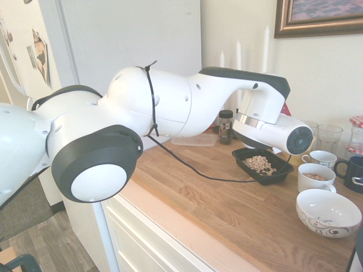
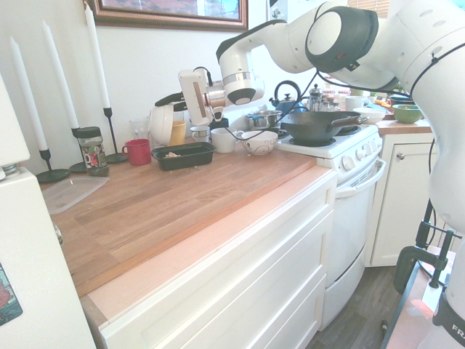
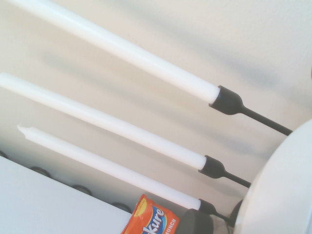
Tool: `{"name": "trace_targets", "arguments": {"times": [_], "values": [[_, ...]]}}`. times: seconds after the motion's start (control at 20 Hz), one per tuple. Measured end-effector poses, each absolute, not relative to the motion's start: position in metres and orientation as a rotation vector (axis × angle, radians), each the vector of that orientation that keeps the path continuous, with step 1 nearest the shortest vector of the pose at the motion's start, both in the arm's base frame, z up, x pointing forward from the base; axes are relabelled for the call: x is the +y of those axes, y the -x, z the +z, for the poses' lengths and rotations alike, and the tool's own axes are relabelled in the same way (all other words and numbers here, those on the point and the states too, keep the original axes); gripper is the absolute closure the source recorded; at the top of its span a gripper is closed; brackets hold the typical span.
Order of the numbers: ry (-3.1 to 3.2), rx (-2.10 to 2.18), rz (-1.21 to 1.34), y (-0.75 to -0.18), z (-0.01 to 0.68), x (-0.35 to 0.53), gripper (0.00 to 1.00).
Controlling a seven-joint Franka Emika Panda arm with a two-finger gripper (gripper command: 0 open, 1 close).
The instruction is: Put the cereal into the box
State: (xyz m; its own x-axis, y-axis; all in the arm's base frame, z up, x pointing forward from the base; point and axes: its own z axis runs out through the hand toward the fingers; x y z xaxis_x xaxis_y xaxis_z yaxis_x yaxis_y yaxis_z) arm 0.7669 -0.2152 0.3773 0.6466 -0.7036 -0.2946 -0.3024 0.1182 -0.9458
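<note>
Holding: the hand [image 2: 168,102] is pressed shut on the rim of a white bowl [image 2: 160,127]. The bowl is tipped on its side and looks smooth, round and glazed.
Where the hand is: reaching out nearly level, up over the far end of the box [image 2: 183,156], close to the wall. From the first exterior view the arm's own wrist blocks it, so no look at the fingers there.
Cereal: a small heap of pale tan, roundish bits [image 1: 260,164] lying inside the box, below the hand and a bit nearer the bench's front edge. Not touching the hand.
Box: shallow black plastic tray [image 1: 281,175] with rounded corners and a glossy inside, sitting flat on the bench [image 1: 227,209].
Bench: warm wood planks with visible grain and a matte finish.
Nearby stuff: a white mug [image 1: 316,177] with something brownish in it, and a white bowl with a dark swirly pattern [image 1: 328,212], both just past the box. There's also a flat clear plastic container [image 1: 194,139] and a dark-lidded jar [image 1: 226,126] back by the wall.
Wrist view: mostly three tall white candles [image 3: 122,48] in slim black holders, plus an orange snack bag [image 3: 151,222] poking in at the edge.
</note>
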Motion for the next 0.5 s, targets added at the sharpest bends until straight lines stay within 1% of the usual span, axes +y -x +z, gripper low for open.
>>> {"name": "trace_targets", "arguments": {"times": [0.5], "values": [[1.477,0.878,-0.376,-0.7630,0.3766,-0.2212,1.00]]}}
